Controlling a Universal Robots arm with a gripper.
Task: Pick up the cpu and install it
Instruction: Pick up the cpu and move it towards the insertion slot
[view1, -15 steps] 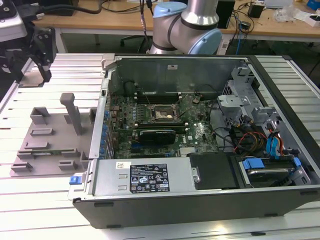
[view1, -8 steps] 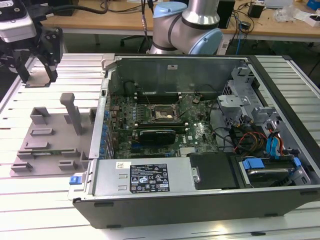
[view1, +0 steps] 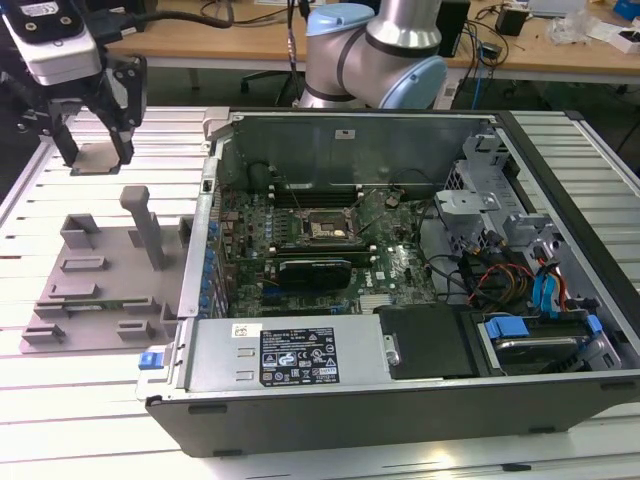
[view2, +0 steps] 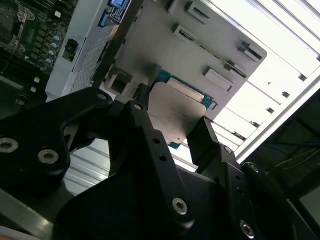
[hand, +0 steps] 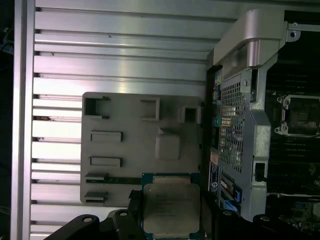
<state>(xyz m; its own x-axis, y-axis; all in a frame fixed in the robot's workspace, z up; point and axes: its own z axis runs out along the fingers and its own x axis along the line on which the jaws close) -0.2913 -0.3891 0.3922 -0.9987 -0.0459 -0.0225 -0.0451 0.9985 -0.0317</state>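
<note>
- Gripper (view1: 97, 152): the jaws are drawn in to the chip's width. Two dark fingers (view2: 204, 136) press on opposite edges of the cpu (view1: 97, 161), and nothing else is held.
- Position: the cpu hangs in the air at the exterior view's far left. It is high above the grey fixture tray (view1: 100, 275). The open computer case (view1: 300, 352) lies well apart from it, to the exterior view's right.
- Orientation: the chip lies roughly level, with its pale metal lid upward and a green board rim around it in the first wrist view. It is nearly square. The slightly longer axis appears to run parallel to the finger faces, near to far in the exterior view.
- Hazard 1: the grip is on the edges only, so a jolt could let the chip slide or twist between the fingers and fall onto the tray or table.
- Hazard 2: the socket (view1: 320, 228) sits deep inside the case, behind its side wall, and a low path would probably knock the chip against that wall.
- Hazard 3: a small rotation error at the socket would likely seat the chip askew and harm the contacts.
</note>
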